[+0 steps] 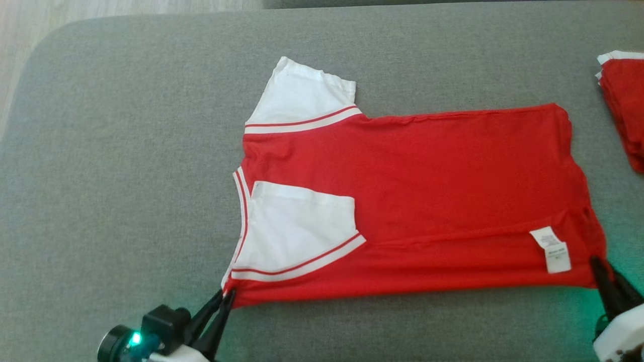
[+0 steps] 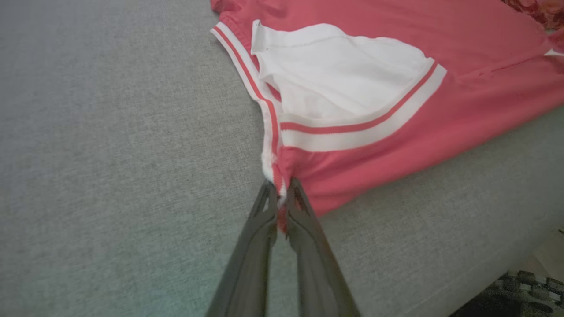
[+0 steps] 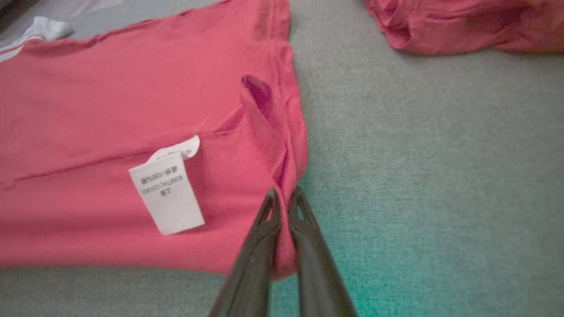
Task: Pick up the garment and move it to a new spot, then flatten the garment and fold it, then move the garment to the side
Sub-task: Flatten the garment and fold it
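Red shirt (image 1: 427, 201) lies spread on grey cushion (image 1: 126, 176); left gripper (image 1: 227, 293) pinches its collar-side corner, right gripper (image 1: 595, 261) pinches its hem corner, jaws pressed onto cloth.

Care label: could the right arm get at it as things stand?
Probably, but not freely: the care label lies uncovered just beside the right gripper, which is shut on the garment corner and would have to let go first.

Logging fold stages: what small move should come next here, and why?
Probably open both hands to let go of the near corners: the left hand and right hand are shut on corners of the shirt, whose near side is already folded in.
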